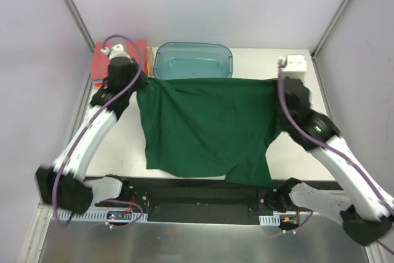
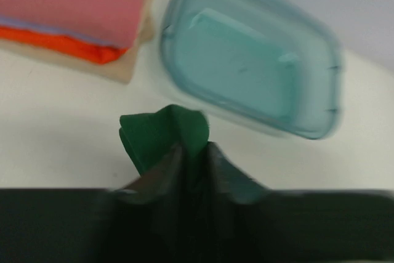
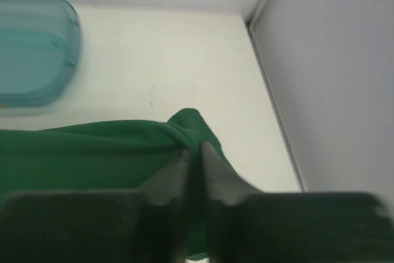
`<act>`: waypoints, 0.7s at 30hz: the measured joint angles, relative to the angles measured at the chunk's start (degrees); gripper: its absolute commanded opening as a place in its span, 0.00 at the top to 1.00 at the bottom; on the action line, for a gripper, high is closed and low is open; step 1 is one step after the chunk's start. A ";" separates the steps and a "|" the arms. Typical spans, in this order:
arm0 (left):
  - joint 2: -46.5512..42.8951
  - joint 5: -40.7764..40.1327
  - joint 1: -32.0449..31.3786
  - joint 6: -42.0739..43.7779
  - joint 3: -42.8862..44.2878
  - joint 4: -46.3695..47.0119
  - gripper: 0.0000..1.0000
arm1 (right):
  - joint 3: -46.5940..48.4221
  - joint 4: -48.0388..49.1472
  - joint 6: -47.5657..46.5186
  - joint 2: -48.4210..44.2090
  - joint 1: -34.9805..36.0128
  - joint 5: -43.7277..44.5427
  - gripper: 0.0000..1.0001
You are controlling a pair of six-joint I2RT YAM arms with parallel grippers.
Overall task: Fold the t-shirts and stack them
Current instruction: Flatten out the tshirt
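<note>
A dark green t-shirt [image 1: 206,124] is stretched across the middle of the table, its far edge pulled taut between both arms. My left gripper [image 1: 143,84] holds the shirt's far left corner [image 2: 163,133], and green cloth bunches out past the fingertips. At the far right corner [image 3: 191,127], my right gripper [image 1: 280,84] is shut on the cloth. The shirt's near hem reaches about to the table's front edge. A stack of folded shirts [image 1: 117,56], salmon-pink on top with orange and lavender edges [image 2: 68,41] below, lies at the back left, just behind the left gripper.
A translucent teal plastic bin [image 1: 192,60] stands at the back centre, right behind the shirt's taut edge. Nothing sits at the back right. Enclosure walls [image 3: 332,78] close in on both sides.
</note>
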 measured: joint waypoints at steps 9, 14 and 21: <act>31.58 1.31 7.23 0.52 6.49 -8.31 0.01 | -5.14 2.01 5.55 29.66 -20.63 -14.91 0.04; 25.07 3.39 7.26 -0.09 2.08 -8.63 0.01 | -5.16 1.25 8.94 30.67 -20.70 -17.25 0.04; 8.22 12.24 6.95 -4.48 -16.52 -9.16 0.01 | -16.02 1.73 16.11 17.40 -20.70 -27.19 0.04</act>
